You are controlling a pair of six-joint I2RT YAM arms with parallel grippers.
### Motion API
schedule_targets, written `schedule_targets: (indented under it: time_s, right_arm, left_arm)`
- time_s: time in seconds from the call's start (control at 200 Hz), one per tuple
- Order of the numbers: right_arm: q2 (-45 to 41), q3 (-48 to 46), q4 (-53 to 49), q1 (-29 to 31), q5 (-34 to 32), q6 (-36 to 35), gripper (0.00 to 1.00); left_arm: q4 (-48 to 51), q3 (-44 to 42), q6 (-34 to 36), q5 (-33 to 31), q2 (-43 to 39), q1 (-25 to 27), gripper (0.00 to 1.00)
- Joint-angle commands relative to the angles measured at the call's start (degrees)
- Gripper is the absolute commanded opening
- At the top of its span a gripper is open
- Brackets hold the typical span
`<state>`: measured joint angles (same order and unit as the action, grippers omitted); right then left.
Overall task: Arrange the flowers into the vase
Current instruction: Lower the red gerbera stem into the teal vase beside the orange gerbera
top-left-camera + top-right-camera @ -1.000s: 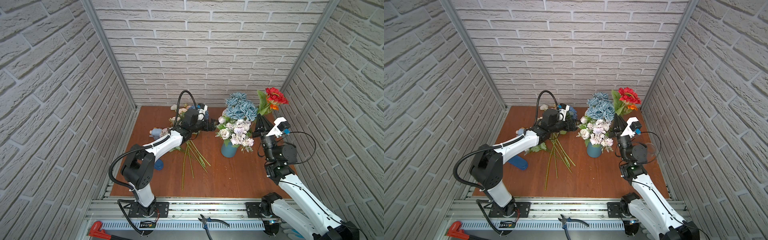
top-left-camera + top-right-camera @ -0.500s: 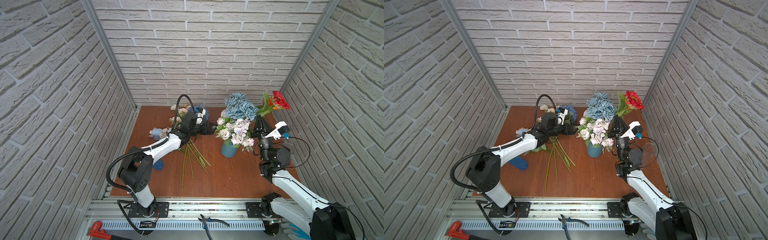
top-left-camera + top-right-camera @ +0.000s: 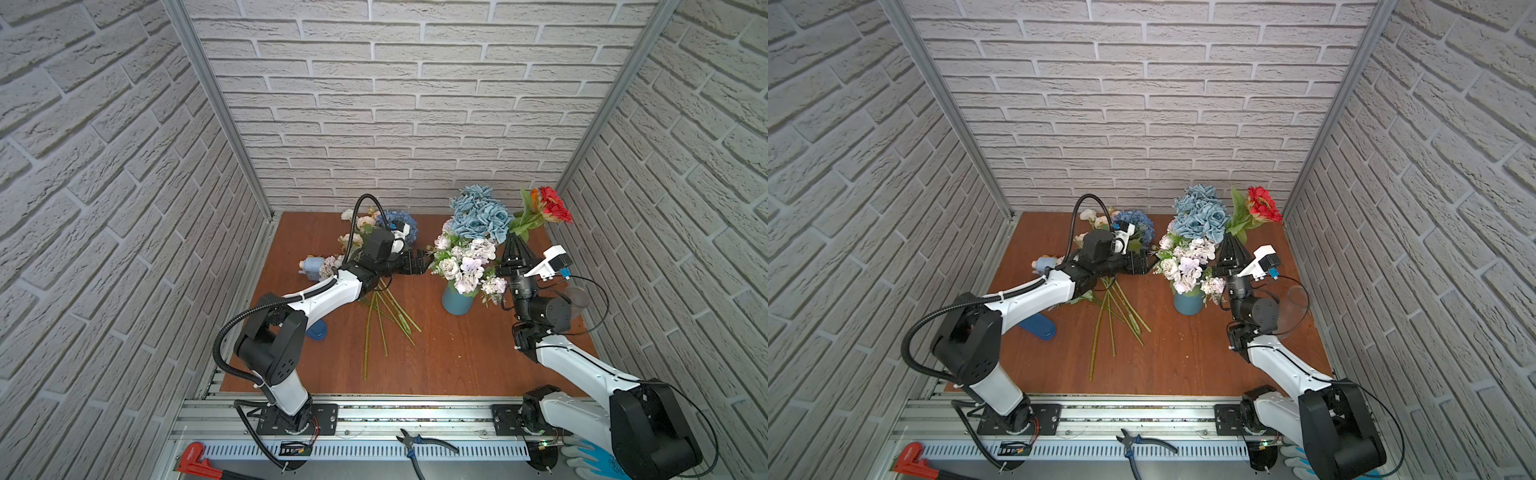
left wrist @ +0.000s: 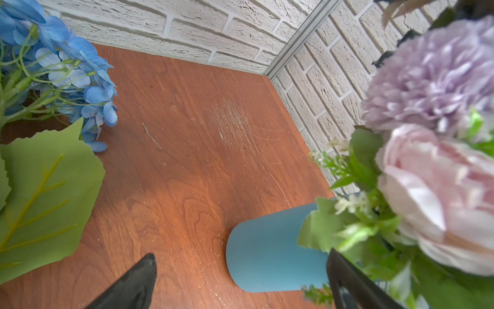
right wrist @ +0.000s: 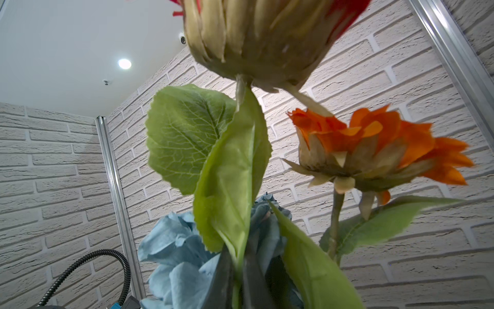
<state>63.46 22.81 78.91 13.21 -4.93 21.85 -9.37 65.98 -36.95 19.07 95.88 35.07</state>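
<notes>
A blue vase holds dusty-blue roses and lilac-white clusters. My right gripper points up just right of the bouquet. It is shut on the green stem of a bunch with red and orange blooms that lean toward the back right corner. In the right wrist view the gripper pinches that stem under the red bloom. My left gripper stands open and empty beside the vase. A blue hydrangea, cream-white roses and long stems lie on the table.
A flat blue object lies by the left arm, and a clear round glass piece lies behind the right wrist. Brick walls close in three sides. Pliers, a red wrench and a glove lie on the front rail.
The right arm has folded lower and the red and orange bunch has sunk slightly, still gripped. The left gripper has shifted slightly toward the front, still open beside the vase.
</notes>
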Motion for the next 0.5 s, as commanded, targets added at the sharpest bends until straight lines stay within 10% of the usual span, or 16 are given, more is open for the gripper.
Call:
schedule_targets:
  time_s: [0.0, 0.495]
  right_arm:
    - [-0.14, -2.09, 0.23, -0.12, 0.62, -2.69, 0.06]
    - [-9.27, -3.93, -23.64, -0.04, 4.83, -8.51, 0.06]
  left_arm:
    - [-2.42, -0.93, 0.49, -0.53, -2.81, 0.27, 0.98]
    - [-2.77, -0.85, -0.14, -0.54, -2.79, 0.5, 0.98]
